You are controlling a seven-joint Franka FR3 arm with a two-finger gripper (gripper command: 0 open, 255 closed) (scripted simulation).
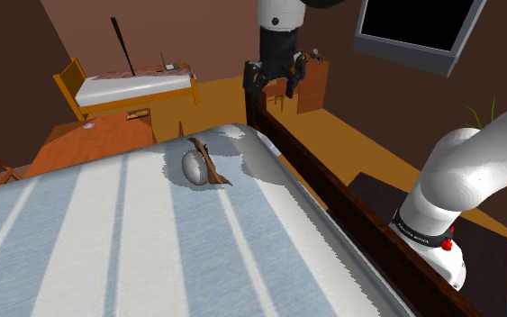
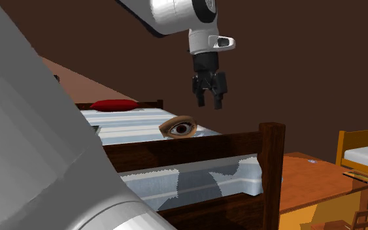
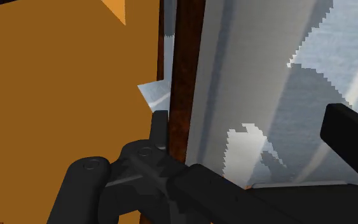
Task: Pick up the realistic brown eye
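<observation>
1. Though nothing touches it, the eye (image 1: 197, 165) lies on the striped bed cover (image 1: 107, 243), just left of centre in the shoulder view, with its grey back and brown lid showing there.
2. Seen at mid-frame in the second exterior view, its brown iris faces the camera.
3. My gripper (image 1: 273, 88) hangs in the upper middle of the shoulder view, above the bed's dark wooden rail (image 1: 332, 194) and well apart from the eye.
4. My fingers (image 3: 349, 137) stand spread with nothing between them. In the wrist view the rail and a strip of the cover lie beneath them.
5. A red pillow (image 2: 114, 104) rests at the far end of the bed, left of centre in the second exterior view.
6. A small orange-framed bed (image 1: 130, 87) with a black bat (image 1: 122, 45) standing behind it occupies the shoulder view's upper left.
</observation>
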